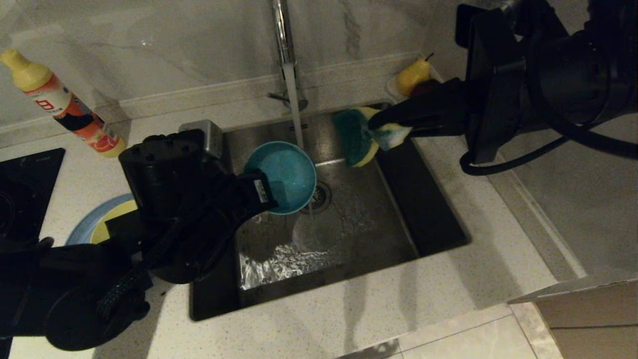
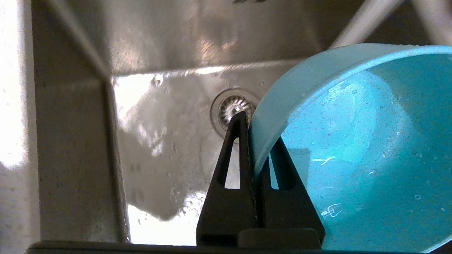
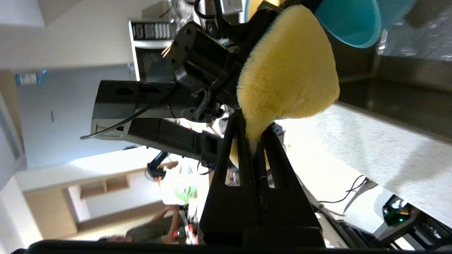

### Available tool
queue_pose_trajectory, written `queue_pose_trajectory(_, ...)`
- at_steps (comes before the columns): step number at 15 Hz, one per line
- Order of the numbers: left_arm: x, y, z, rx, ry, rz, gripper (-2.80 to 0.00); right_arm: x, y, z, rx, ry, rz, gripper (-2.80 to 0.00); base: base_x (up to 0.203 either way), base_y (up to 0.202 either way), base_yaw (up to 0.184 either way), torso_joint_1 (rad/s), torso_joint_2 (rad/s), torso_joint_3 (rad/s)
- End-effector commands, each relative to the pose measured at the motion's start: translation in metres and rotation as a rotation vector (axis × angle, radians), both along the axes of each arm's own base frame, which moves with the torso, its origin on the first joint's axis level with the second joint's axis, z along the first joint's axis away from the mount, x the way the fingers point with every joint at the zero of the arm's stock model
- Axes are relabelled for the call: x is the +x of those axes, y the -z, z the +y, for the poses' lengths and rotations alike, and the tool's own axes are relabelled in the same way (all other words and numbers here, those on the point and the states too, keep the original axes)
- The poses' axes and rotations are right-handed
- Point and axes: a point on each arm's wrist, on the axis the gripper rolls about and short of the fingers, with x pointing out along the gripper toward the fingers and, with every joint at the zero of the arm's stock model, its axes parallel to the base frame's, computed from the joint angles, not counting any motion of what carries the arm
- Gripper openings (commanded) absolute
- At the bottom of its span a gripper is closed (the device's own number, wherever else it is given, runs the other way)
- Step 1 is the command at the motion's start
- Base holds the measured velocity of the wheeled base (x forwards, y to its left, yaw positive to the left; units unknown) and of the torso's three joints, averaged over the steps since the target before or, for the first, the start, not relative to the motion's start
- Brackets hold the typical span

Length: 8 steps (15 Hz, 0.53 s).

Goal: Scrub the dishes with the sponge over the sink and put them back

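My left pincer (image 2: 252, 141) is clamped on the rim of the small teal round bowl (image 1: 285, 175), one finger inside and one outside, holding it tilted over the brushed stainless-steel sink (image 1: 398, 219), just above the round strainer drain (image 2: 233, 109). A stream of water (image 1: 298, 112) runs from the tall chrome tap (image 1: 282, 30) and passes just behind the bowl's far edge, wetting the basin floor. My right pincer (image 3: 254, 135) is closed tight on one pinched end of the soft yellow sponge with a teal-green scouring face (image 1: 360, 135), which hangs over the sink's far right corner, apart from the bowl, its green face turned toward the tap. On the speckled pale counter (image 1: 448, 299) to my left, mostly hidden behind my left arm, lie the slate-blue round plate (image 1: 87, 224) and a pale-yellow bowl (image 1: 112, 222) resting on it. Farther left stands a yellow-capped orange-and-white bottle (image 1: 65, 104) beside the black hob (image 1: 25, 189). Behind the sponge, at the wall, a yellow pear (image 1: 412, 75) sits in a small white dish (image 1: 392, 89).
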Motion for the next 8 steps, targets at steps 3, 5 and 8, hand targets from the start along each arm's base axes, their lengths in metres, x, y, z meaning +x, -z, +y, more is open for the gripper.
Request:
queue_pose_trajectory(3,0.029,-0.002,-0.006,-0.037,-0.028,0.16,-2.8,-0.001,0.006,-0.021,-0.012,0.058,0.015,-2.8,0.0,0.0,0.0,0.0,0.0,0.0)
queue_pose_trajectory(5,0.043,-0.012,-0.01,-0.081,-0.024,0.23,-2.8,0.0,0.012,-0.029,-0.023,0.083,0.026,-2.8,0.0,0.0,0.0,0.0,0.0,0.0)
queue_pose_trajectory(8,0.072,-0.011,-0.015,-0.09,-0.039,0.328,-2.8,0.0,0.013,-0.036,-0.026,0.102,0.031,-2.8,0.0,0.0,0.0,0.0,0.0,0.0)
